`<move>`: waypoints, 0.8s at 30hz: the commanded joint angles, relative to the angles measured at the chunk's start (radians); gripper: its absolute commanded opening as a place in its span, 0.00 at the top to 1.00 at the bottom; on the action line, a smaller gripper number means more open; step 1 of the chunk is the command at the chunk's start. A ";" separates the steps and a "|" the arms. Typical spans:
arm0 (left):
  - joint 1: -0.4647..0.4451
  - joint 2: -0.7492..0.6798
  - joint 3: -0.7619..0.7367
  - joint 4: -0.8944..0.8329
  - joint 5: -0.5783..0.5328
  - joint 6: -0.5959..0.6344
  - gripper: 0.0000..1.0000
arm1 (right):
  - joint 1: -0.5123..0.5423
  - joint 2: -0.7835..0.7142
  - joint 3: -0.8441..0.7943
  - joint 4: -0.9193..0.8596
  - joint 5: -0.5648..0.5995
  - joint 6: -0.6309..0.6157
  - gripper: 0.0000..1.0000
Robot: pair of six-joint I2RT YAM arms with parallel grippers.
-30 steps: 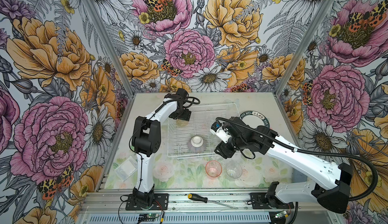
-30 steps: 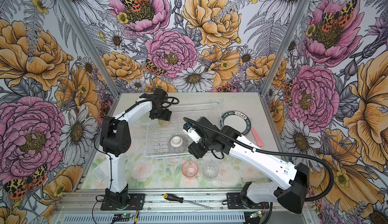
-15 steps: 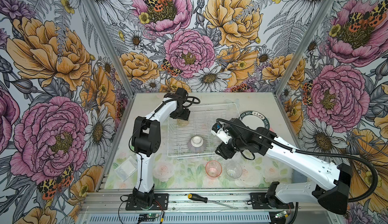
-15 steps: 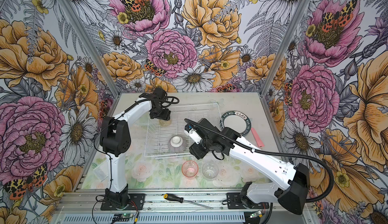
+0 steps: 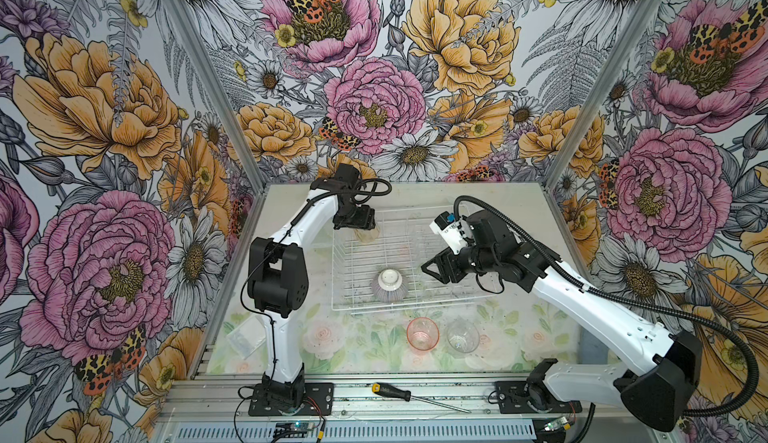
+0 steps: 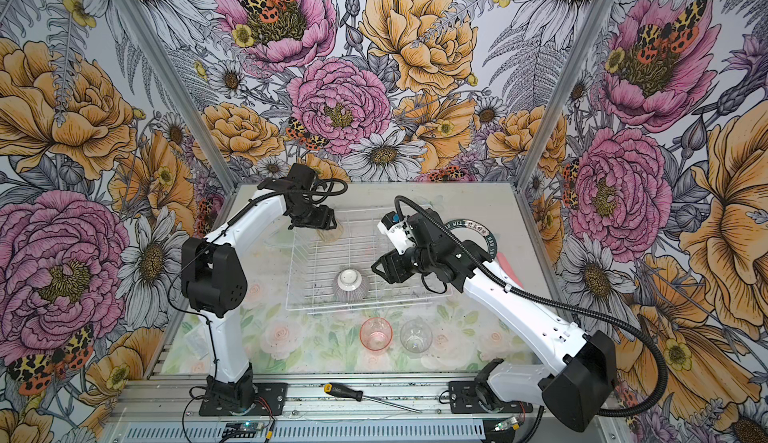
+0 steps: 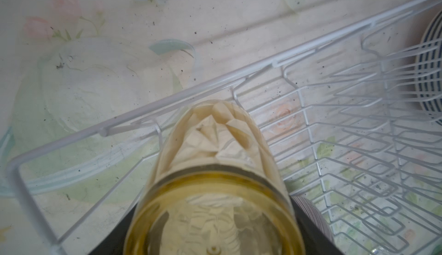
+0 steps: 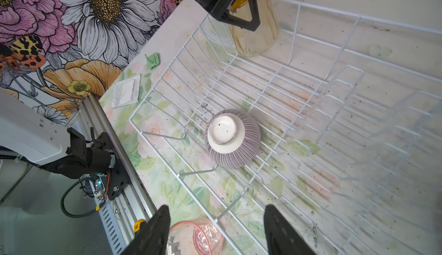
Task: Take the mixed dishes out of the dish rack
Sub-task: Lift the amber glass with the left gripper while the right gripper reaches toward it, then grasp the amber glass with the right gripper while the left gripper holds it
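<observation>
On the left, we saw the left claw (image 5: 359, 228) pinching the yellow tumbler (image 7: 215, 170), tilted, at the dish rack's (image 5: 407, 306) far-left corner. Mid-rack, near the front wire, the ribbed bowl (image 5: 389, 285) sat upside down, foot up. To its right, our right claw (image 5: 433, 268) hung spread and empty. The pink tumbler (image 5: 422, 334) and the clear tumbler (image 5: 462, 336) stood on the worktop (image 5: 353, 349) out front.

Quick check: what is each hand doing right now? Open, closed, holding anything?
Left hand: closed on the yellow tumbler.
Right hand: open, holding nothing.
</observation>
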 commanded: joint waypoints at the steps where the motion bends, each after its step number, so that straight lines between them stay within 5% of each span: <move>1: 0.009 -0.065 -0.009 0.017 0.096 0.014 0.52 | -0.037 -0.002 -0.025 0.142 -0.141 0.060 0.36; 16: 0.019 -0.252 -0.072 0.134 0.541 -0.067 0.53 | -0.190 0.038 -0.213 0.727 -0.437 0.397 0.39; 24: 0.001 -0.379 -0.213 0.288 0.737 -0.169 0.53 | -0.213 0.089 -0.266 1.027 -0.476 0.558 0.41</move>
